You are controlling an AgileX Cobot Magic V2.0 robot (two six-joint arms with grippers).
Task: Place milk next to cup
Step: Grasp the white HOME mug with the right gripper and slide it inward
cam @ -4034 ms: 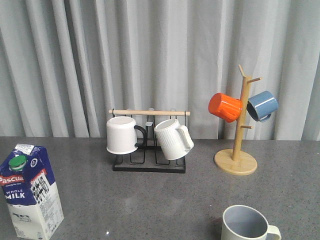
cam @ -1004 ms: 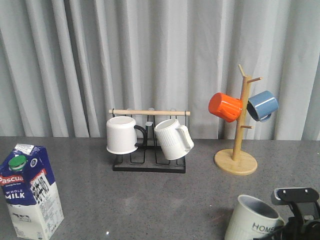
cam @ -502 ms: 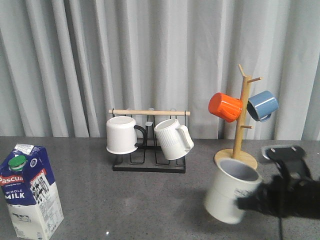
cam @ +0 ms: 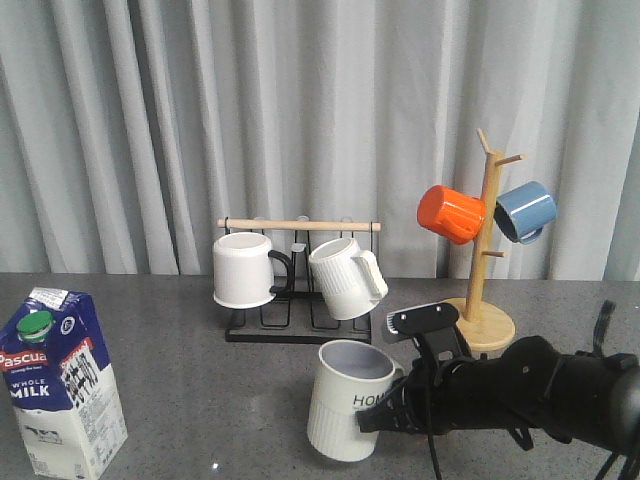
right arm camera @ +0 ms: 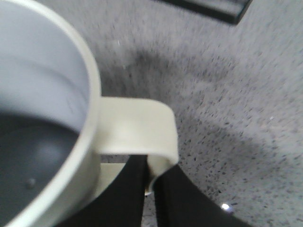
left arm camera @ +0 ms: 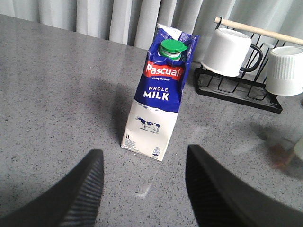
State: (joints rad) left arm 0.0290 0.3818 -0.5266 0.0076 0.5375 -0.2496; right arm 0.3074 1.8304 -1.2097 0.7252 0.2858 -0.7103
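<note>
The milk (cam: 60, 395), a blue-and-white carton with a green cap, stands upright at the table's front left; it also shows in the left wrist view (left arm camera: 158, 94). My left gripper (left arm camera: 144, 187) is open and empty, just short of the carton. The cup (cam: 347, 400), a pale ribbed mug marked "HOME", is tilted a little near the table's front centre. My right gripper (cam: 385, 408) is shut on the cup's handle (right arm camera: 137, 132), with its black fingers (right arm camera: 125, 198) pinching the handle's lower part. The cup's inside (right arm camera: 33, 123) is greyish-blue.
A black rack (cam: 298, 325) with a wooden bar holds a plain white mug (cam: 243, 270) and a ribbed white mug (cam: 345, 278) behind the cup. A wooden mug tree (cam: 478, 290) with an orange mug (cam: 450, 214) and a blue mug (cam: 524, 211) stands at the back right.
My right arm came in from the front right, took the cup by its handle and carried it left toward the table's centre. The milk has not moved.
</note>
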